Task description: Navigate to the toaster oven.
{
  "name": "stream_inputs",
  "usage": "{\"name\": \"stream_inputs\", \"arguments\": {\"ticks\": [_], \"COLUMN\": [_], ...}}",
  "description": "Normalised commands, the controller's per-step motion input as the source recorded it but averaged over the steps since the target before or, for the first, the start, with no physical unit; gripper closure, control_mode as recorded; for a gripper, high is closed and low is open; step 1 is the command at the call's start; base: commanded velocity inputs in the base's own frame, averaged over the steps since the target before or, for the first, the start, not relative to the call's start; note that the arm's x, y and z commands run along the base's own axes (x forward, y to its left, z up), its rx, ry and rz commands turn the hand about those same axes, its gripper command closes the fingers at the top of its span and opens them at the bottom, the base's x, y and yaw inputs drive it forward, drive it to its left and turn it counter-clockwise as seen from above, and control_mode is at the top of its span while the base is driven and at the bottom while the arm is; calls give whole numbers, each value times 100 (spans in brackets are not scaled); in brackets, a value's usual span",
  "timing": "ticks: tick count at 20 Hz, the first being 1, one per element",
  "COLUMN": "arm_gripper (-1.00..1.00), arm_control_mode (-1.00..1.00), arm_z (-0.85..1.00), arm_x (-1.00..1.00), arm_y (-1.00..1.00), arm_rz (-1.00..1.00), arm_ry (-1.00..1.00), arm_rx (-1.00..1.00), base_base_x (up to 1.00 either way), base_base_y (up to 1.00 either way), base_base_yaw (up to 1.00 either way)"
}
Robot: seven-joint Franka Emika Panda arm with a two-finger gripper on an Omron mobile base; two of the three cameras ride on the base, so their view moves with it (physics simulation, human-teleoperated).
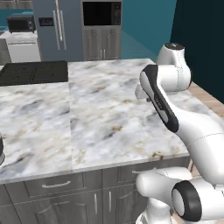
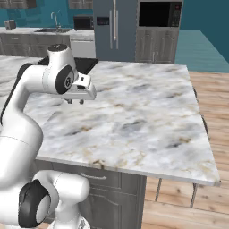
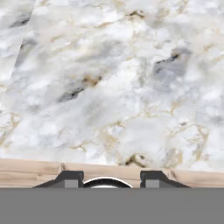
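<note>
Fingers (image 3: 70, 178) spread apart, empty, over marble island (image 2: 147, 112); toaster oven (image 1: 21, 23) on far counter, right end. Risk: base clips island corner when driving around

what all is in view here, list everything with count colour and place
toaster oven: 1, dark grey, far counter, left of the fridge
island counter: 1, white-grey marble, right before the robot
cooktop: 1, black, set in the island's far left
fridge: 1, grey steel, back wall
built-in oven: 1, black glass, in grey cabinetry right of the fridge
sink: 1, with faucet, far counter
dishwasher: 1, white, under the far counter
hand: 1, dark fingertips apart, above the marble
</note>
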Motion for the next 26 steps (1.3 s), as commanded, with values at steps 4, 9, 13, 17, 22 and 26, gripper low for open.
{"name": "stream_inputs", "arguments": {"ticks": [4,9,13,17,22,26], "arm_gripper": [-100,-100,-100,-100,-100,-100], "arm_control_mode": [-100,-100,-100,-100,-100,100], "arm_z": [0,0,0,0,0,0], "arm_x": [-37,-100,-100,-77,-16,0], "arm_y": [0,0,-2,-1,0,0], "arm_rz": [0,-5,-6,-3,0,0], "arm_ry": [0,-2,-2,-2,-2,0], "arm_rx": [0,7,11,7,0,0], "base_base_x": [0,0,0,0,0,0], "base_base_y": [0,0,0,0,0,0], "base_base_yaw": [0,0,0,0,0,0]}}
